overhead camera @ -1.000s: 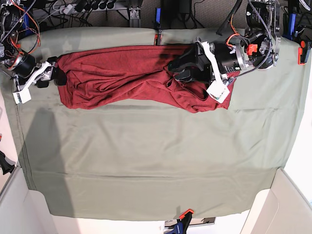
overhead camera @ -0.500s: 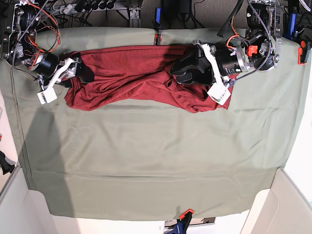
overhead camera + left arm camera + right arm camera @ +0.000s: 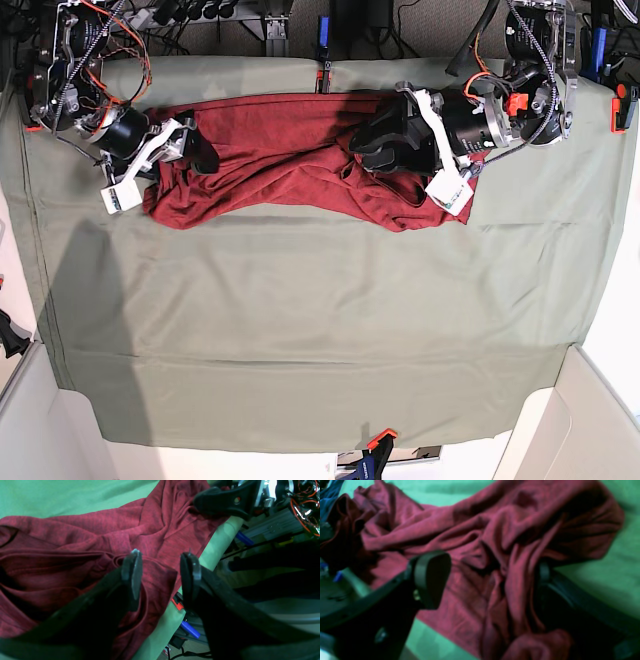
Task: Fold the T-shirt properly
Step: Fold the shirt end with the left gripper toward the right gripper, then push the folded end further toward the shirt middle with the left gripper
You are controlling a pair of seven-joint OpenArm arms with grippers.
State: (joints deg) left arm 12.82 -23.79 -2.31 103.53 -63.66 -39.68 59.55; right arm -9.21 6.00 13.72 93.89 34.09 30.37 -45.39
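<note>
Writing: none can be read on the shirt, the cloth or the arms.
Table: covered by a pale green cloth (image 3: 320,320), lightly creased, with one long fold line across its near part; clamps hold it at the far edge (image 3: 324,75) and the near edge (image 3: 378,445).
Room: cables and metal framing run behind the far edge; white panels stand at both near corners.
T-shirt (image 3: 290,160): dark red, bunched in a wrinkled band along the far part of the table, stretching between the two arms.
Left arm fingers (image 3: 161,573): spread apart over the shirt's edge near the far side of the table; one finger (image 3: 132,572) lies on the cloth, the other (image 3: 191,573) past the hem, and nothing is pinched between them.
Right arm fingers (image 3: 492,580): wide apart, straddling folds at the shirt's end; blur leaves it unclear whether any fabric is caught.
Change: a second ago the right arm sat at the table's edge, on the base view's left; it now stands further in, and the shirt's end on that side has been pushed inward, so the band is shorter. The left arm is where it was.
</note>
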